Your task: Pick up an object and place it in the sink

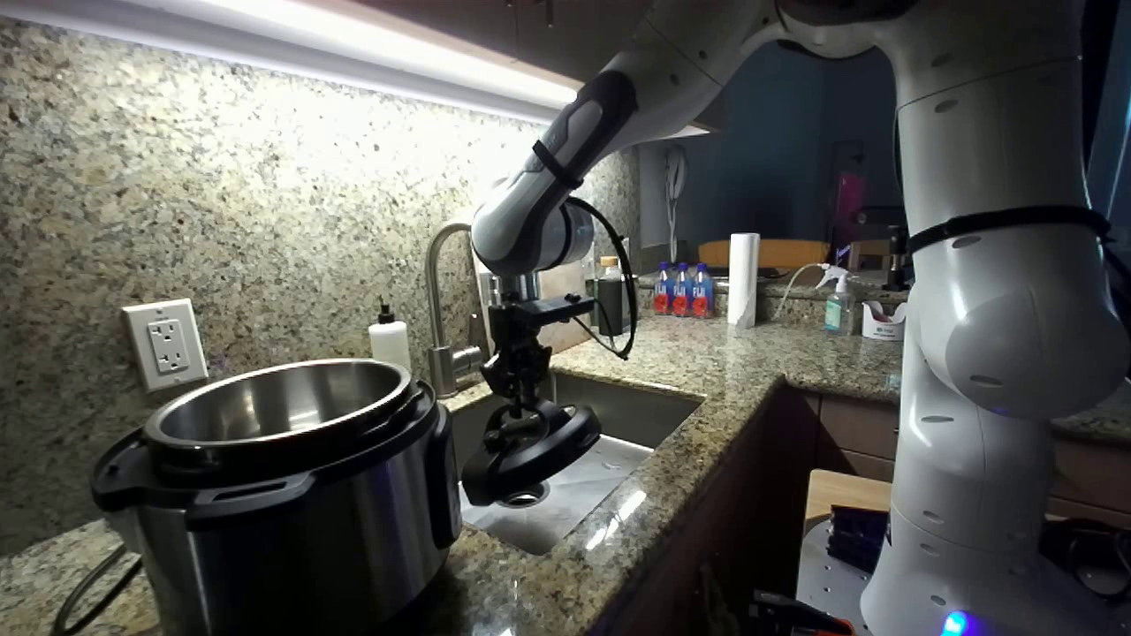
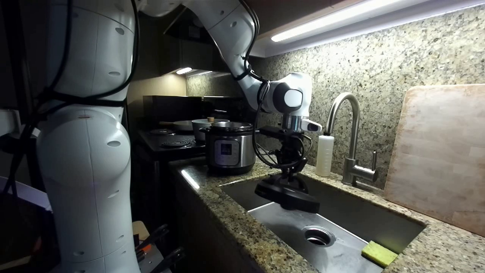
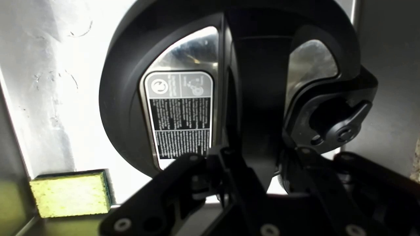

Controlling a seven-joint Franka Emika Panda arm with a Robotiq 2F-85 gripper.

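The black round lid hangs tilted over the sink in both exterior views [image 1: 561, 446] [image 2: 286, 195]. Its arched handle and steel panels with a printed label show in the wrist view [image 3: 261, 85]. My gripper [image 1: 521, 411] is shut on the lid's handle, with one finger on each side of it in the wrist view [image 3: 257, 157]. It also shows above the lid in an exterior view [image 2: 288, 178]. The steel sink [image 1: 610, 464] lies below, and its drain and bare floor show in an exterior view [image 2: 348, 248].
The open steel-and-black cooker pot [image 1: 345, 530] stands on the counter beside the sink. A curved faucet [image 2: 354, 129] and a white bottle [image 2: 324, 155] stand behind the sink. A yellow sponge [image 2: 379, 253] lies in a sink corner. A cutting board [image 2: 439, 151] leans on the wall.
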